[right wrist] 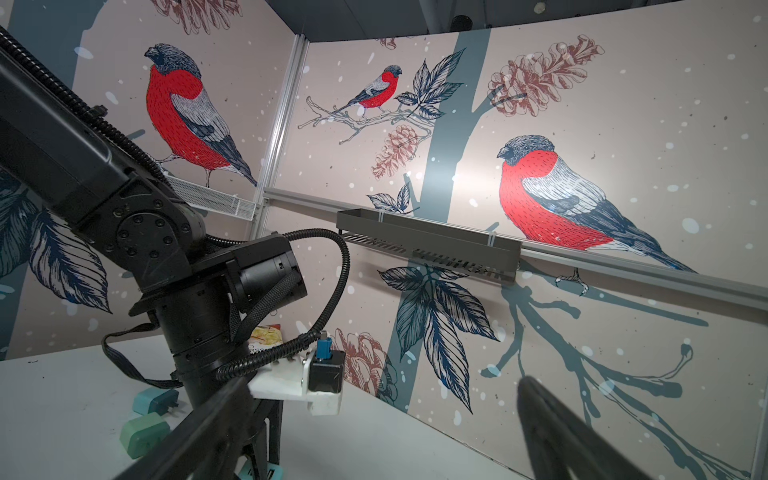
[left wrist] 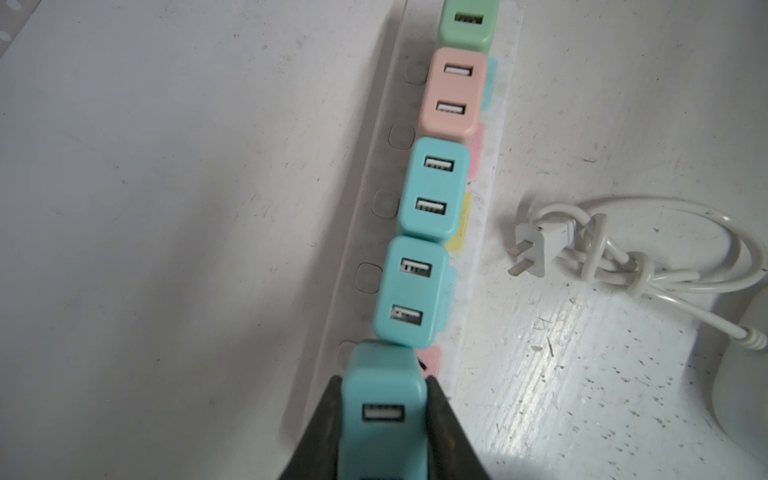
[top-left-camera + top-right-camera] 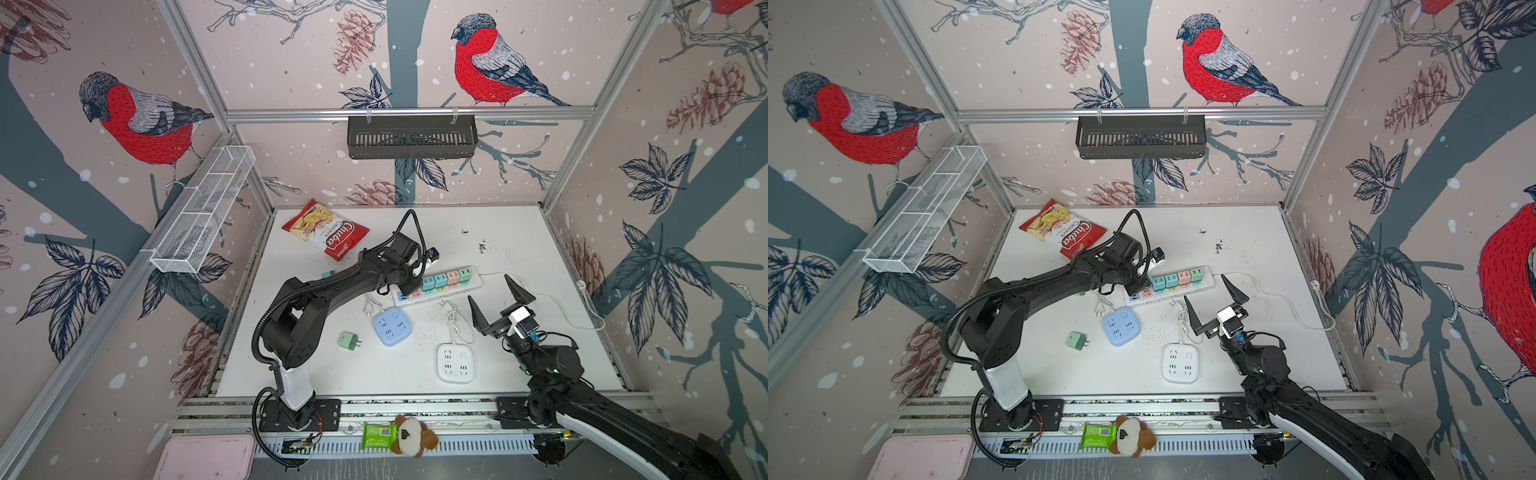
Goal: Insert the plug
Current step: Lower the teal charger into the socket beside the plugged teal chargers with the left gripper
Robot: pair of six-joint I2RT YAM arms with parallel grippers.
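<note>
The left pincer (image 2: 382,380) pinches a teal plug (image 2: 384,432) by its two sides, over the left end of the white power strip (image 3: 477,283) that lies across the middle of the table (image 3: 519,249). The plug's edge touches the nearest of four chargers (image 3: 428,284) standing in a row in the strip: two teal, one pink, one green. Whether its prongs are in a socket I cannot tell. The right pincer (image 3: 488,286) hangs spread wide and empty, just right of the strip's right end. On the near side of the strip lie a loose green plug (image 3: 349,341), a blue cube socket (image 3: 390,326) and a white cube socket (image 3: 455,362).
</note>
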